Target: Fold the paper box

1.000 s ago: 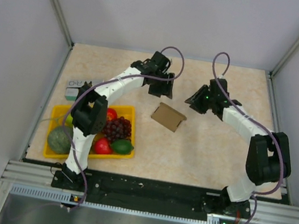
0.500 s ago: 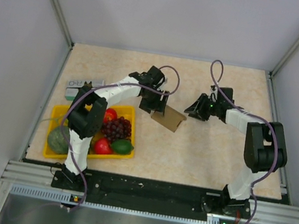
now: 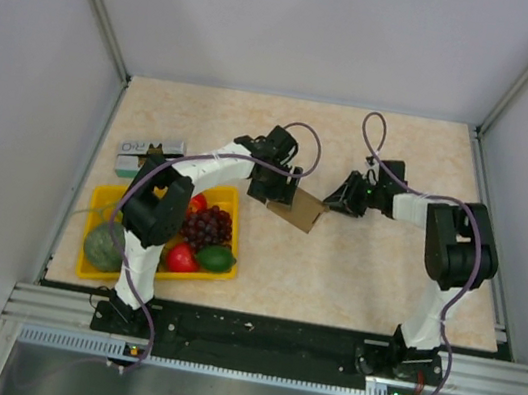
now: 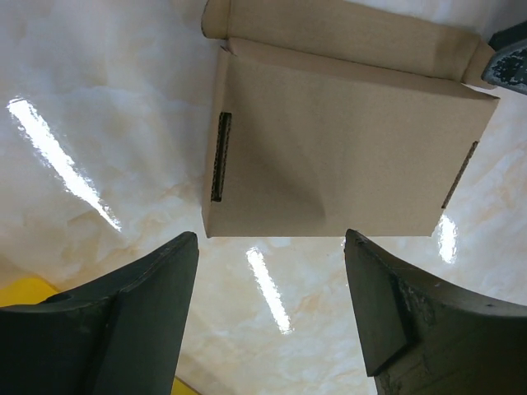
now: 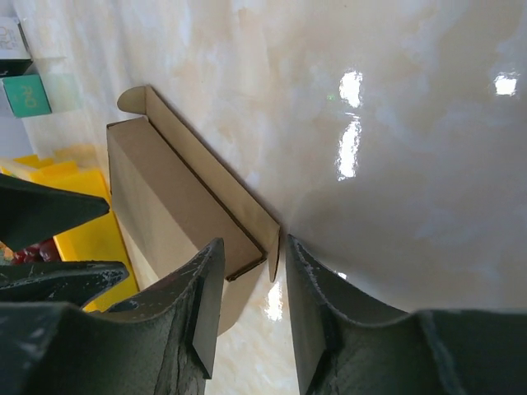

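1. We see a yellow tray (image 3: 107, 197) on the left of the table (image 3: 374, 267).
2. In it we find a green melon (image 3: 104, 247), dark grapes (image 3: 208, 227), a red fruit (image 3: 182, 258) and a green fruit (image 3: 216, 258).
3. Beyond it we see a green-and-white carton (image 3: 139, 154).

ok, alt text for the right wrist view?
The right gripper, jaws apart, straddles the corner of an upright flap on the brown paper box, which lies on a glossy marbled table. The left gripper and a yellow tray show at left.
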Motion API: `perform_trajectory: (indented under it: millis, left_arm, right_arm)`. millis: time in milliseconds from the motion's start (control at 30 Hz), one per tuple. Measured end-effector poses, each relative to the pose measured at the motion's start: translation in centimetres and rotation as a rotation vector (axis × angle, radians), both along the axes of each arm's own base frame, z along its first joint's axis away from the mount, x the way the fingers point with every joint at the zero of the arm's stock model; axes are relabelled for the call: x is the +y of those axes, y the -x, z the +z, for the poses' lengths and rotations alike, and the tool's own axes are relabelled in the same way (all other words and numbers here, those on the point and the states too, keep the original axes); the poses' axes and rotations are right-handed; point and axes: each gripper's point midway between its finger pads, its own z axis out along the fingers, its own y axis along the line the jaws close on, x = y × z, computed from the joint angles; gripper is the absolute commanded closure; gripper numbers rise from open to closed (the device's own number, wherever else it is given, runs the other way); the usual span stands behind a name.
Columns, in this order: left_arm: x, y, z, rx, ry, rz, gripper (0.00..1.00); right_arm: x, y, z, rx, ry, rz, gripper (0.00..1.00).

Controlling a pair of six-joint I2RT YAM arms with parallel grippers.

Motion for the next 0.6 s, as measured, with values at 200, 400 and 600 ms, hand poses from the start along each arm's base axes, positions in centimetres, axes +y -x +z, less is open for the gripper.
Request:
perform_trajectory:
  millis: [200,400,600]
  left_arm:
    - [0.2,-0.3,-0.4,-0.011,-0.004,0.024,0.25]
    - [0.0,-0.5,-0.3,-0.017,0.002,0.037,0.25]
    - [-0.1,-0.4,-0.4,-0.018,0.003,0.037,0.26]
  right_arm:
    - [0.6,-0.3,-0.3,-0.005,-0.044,0.004,0.75]
    - [0.9,0.1,-0.5,0.007,-0.076,-0.008,0.75]
    - [0.6,1.1,-0.7,0.045,-0.089,-0.055,0.77]
